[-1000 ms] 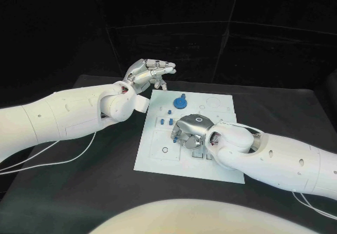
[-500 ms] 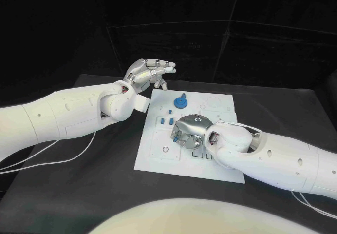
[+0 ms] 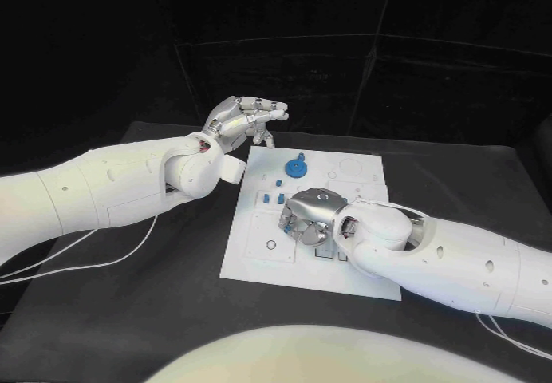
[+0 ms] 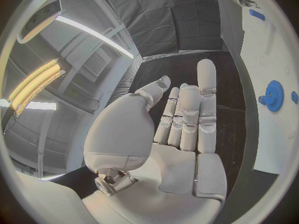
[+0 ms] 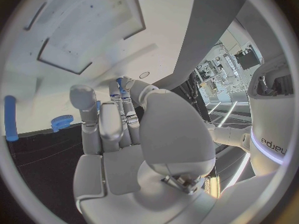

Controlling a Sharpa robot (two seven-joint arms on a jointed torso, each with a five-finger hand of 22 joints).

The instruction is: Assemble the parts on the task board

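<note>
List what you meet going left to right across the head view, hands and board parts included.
Left hand → small blue pegs → blue gear → right hand. All but the left hand lie over the white task board.

- The right hand [image 3: 309, 217] is hovering low over the middle of the white board [image 3: 255, 263], blocking the way in from 3 and 4 o'clock.
- The blue gear [image 3: 296, 168] and the small blue pegs [image 3: 271, 197] are standing toward 12 o'clock on the board, just beyond that hand.
- The left hand [image 3: 242, 120] is hanging off the board's 11 o'clock corner, over the black table [image 3: 138, 311].
- The board's strip from 7 to 9 o'clock is lying uncovered, reachable from the table on that side.
</note>
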